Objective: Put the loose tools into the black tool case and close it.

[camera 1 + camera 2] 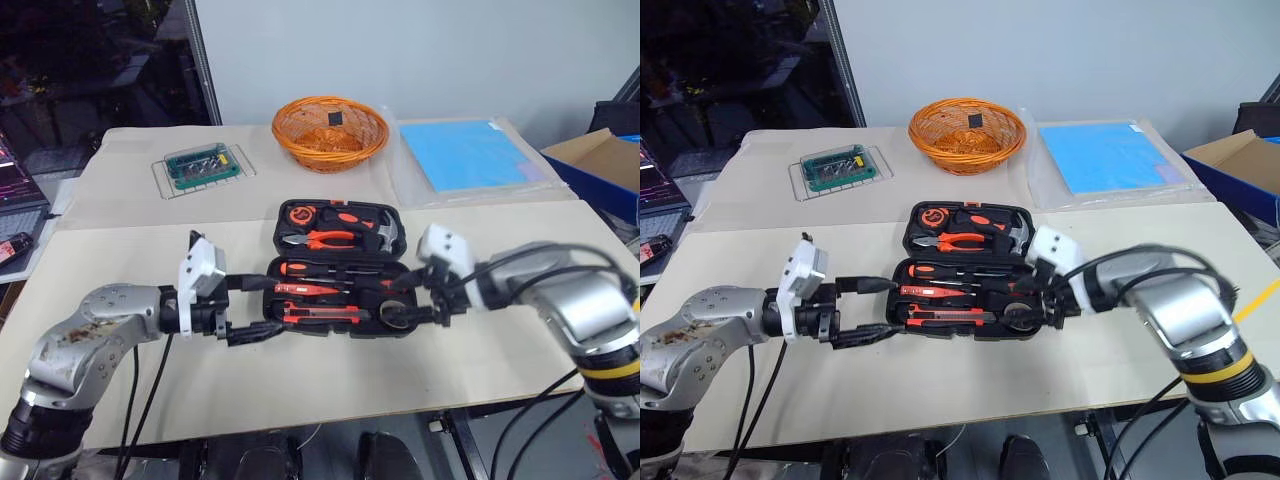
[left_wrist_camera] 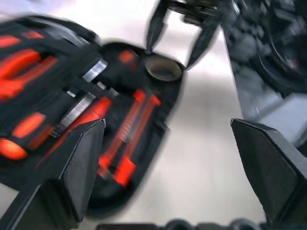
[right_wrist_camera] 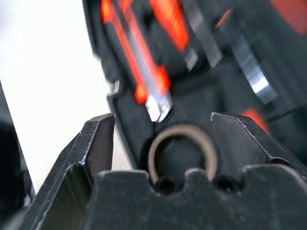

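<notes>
Tools seated in open black tool case (image 1: pixel 340 270). Left gripper (image 1: pixel 262 308) fingers spread wide, empty; right gripper (image 1: pixel 420 297) parted, empty. Next: fold lid shut, press latch.

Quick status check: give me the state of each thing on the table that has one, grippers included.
black tool case: open flat, tools seated in recesses.
tape roll: in the case's near right corner.
left gripper: open, at the case's left end.
right gripper: open, above the tape roll.
orange basket: upright.
</notes>
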Motion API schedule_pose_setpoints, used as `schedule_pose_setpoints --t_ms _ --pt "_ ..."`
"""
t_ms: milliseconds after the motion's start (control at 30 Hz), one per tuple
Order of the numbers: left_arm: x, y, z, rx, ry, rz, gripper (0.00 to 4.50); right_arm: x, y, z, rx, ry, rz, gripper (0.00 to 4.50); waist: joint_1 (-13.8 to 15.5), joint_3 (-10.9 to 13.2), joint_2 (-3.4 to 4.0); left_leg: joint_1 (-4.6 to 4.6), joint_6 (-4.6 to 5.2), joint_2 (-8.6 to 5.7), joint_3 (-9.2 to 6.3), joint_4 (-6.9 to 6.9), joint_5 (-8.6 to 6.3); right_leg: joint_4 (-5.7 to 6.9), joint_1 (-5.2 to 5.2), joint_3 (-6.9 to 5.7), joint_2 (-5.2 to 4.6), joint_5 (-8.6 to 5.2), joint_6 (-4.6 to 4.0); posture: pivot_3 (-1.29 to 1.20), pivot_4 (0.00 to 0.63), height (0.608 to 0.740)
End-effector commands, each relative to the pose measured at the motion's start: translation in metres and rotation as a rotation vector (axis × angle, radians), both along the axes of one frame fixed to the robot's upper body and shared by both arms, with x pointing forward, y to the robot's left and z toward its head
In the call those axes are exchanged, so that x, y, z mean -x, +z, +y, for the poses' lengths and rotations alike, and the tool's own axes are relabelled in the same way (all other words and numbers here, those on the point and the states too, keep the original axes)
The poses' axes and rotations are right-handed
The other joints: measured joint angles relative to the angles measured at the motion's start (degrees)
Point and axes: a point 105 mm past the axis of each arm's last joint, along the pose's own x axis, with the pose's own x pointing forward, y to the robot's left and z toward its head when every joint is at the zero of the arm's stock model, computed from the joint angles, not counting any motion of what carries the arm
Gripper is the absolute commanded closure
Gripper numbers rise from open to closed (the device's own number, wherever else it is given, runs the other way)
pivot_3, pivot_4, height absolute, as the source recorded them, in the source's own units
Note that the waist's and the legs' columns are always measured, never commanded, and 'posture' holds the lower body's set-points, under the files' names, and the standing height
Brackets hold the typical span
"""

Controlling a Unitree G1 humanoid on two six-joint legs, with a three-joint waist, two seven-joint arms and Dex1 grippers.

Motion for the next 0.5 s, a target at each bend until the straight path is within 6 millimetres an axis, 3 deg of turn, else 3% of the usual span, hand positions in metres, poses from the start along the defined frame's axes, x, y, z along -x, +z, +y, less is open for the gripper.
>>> schedule_pose_setpoints --t_ms 33,200,333,500 --pt "-0.009 0.010 0.001 0.027 0.030 -0.019 0.00 0.005 0.013 -0.003 -0.035 -0.023 -0.044 0.78 0.05 0.00 0.00 0.00 0.01 0.00 0.00 0.00 0.00 0.00 0.00 0.00 0.00 0.00 0.00 0.00 0.150 0.740" --pt "-0.057 0.011 0.001 0.069 0.268 0.021 0.00 -0.039 0.036 -0.022 -0.125 -0.322 -0.251 0.78 0.35 0.03 -0.06 -0.01 0.03 -0.02 0.03 0.07 0.00 0.07 0.04 0.00 0.00 0.02 0.04 0.00 0.150 0.740" --pt "-0.110 0.009 -0.004 0.089 0.498 0.156 0.00 -0.076 0.029 -0.043 -0.202 -0.641 -0.160 0.78 0.49 0.06 -0.11 0.01 0.03 -0.04 0.04 0.12 0.01 0.10 0.07 0.01 0.02 0.08 0.08 0.00 0.150 0.740" --pt "-0.153 0.008 -0.015 0.090 0.626 0.270 0.00 -0.107 0.027 -0.058 -0.244 -0.833 -0.081 0.78 0.05 0.09 -0.17 -0.15 0.10 -0.11 0.05 0.12 0.11 0.10 0.00 -0.04 0.04 0.15 0.14 0.00 0.150 0.740"
